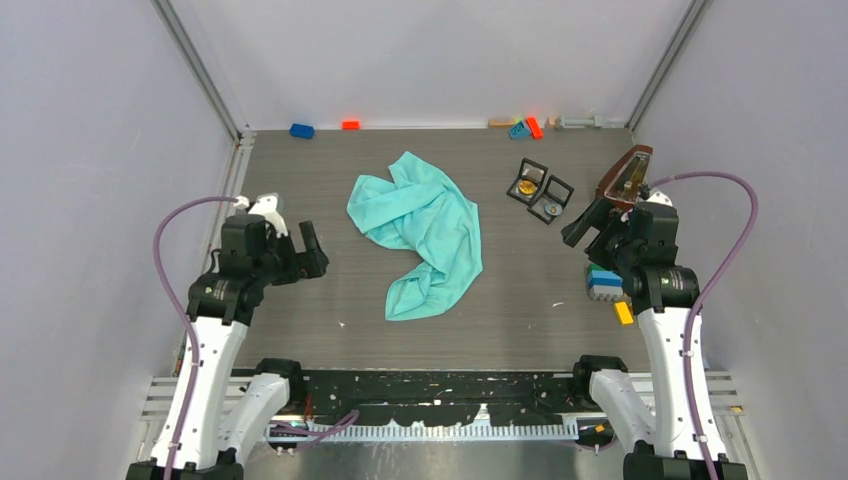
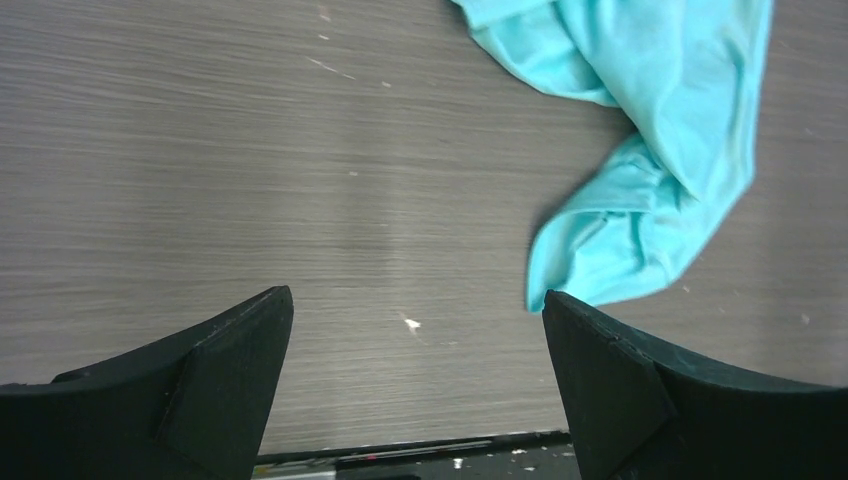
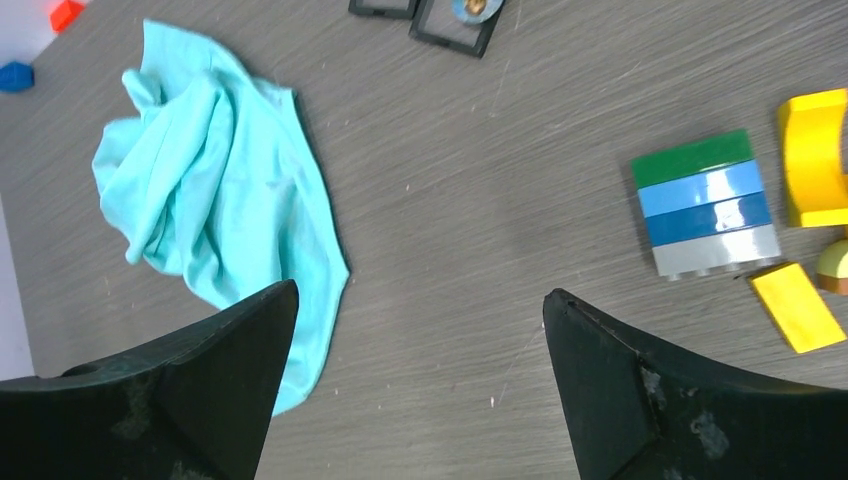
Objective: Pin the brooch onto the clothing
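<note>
The turquoise-green T-shirt (image 1: 420,232) is seen lying crumpled near the middle of the grey wood-grain table (image 1: 300,190), apart from both grippers. To its right, two small black square cases (image 1: 540,190) are set open, touching at a corner: a round gold piece (image 1: 526,186), apparently a brooch, is held in the farther one, and a smaller round piece of blue and gold (image 1: 551,208) in the nearer. The left gripper (image 1: 308,248) is held released over bare table to the left of the shirt, its jaws spread wide and nothing between them. The right gripper (image 1: 588,222) is likewise spread and empty, just beside a glossy brown object (image 1: 627,172) whose nature cannot be told. A stack of bricks (image 3: 705,205), green over two blues over grey, is shown plainly by the right wrist view, with yellow pieces (image 3: 812,155) beside it. From above that stack is half hidden by the arm. In the right wrist view only the near edges of the cases (image 3: 450,22) are caught at the top of the picture. The left wrist view takes in only the shirt's lower fold (image 2: 640,240), close by the right-hand fingertip (image 2: 600,350). Loose bricks in blue (image 1: 301,130), orange (image 1: 350,124), teal (image 1: 519,130) and red (image 1: 535,127) are lined along the far wall.
</note>
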